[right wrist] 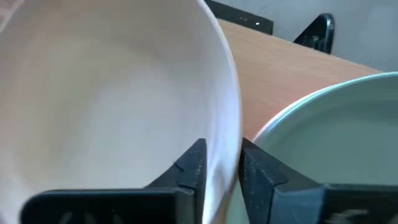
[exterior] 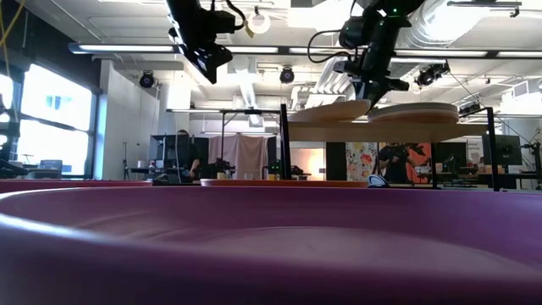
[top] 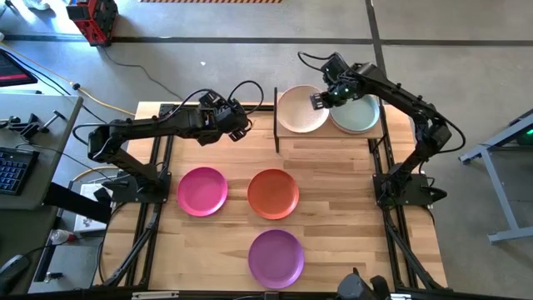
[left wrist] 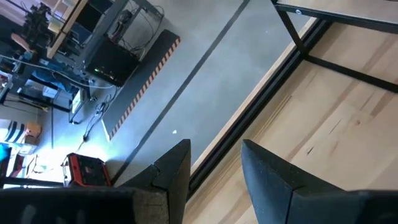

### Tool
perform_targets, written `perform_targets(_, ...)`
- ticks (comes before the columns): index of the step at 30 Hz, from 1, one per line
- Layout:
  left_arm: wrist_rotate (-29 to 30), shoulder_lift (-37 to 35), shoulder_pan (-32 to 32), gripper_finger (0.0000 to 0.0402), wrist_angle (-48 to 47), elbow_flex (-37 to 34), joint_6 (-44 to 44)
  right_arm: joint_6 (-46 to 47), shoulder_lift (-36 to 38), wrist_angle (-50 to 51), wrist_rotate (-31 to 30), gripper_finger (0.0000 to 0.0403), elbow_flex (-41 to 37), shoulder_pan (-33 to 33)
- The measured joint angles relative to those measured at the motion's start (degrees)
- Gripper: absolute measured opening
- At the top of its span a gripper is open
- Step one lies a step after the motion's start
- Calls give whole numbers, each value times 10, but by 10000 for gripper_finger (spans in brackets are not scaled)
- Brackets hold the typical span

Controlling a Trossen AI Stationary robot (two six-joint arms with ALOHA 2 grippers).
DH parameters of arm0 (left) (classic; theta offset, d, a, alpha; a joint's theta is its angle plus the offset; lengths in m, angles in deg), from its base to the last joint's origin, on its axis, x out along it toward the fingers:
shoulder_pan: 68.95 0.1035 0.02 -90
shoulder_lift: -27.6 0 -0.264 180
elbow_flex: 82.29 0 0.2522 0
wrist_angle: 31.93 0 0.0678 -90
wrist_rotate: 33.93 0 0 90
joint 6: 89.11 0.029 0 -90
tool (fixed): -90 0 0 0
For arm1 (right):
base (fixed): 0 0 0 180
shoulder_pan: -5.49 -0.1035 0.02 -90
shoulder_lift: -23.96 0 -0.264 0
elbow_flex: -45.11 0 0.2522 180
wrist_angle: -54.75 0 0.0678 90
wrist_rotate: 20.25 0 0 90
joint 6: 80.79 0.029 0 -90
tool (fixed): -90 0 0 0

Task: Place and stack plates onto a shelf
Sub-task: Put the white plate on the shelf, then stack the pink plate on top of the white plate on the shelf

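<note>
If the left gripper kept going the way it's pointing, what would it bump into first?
Probably the table edge. The left gripper is open, empty, and aimed down at the table's back rim, with grey floor just beyond. It is hard to judge depth, so it might just miss the wood and head for the floor.
</note>
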Motion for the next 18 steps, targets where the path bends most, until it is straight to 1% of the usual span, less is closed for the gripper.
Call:
perform_targets(5, 0, 0, 0, 131, 5, 0, 0, 0, 0, -2, -9, 90, 0, 0)
perform_targets(13, 0, 0, 0, 131, 12, 0, 0, 0, 12, 4, -8, 94, 0, 5)
perform_targets(15, -12, 0, 0, 131, 11, 0, -1, 0, 22, 5, -3, 94, 0, 5)
perform_targets(18, -53, 0, 1, 131, -1, 0, -12, 1, 36, 5, 16, 94, 0, 5)
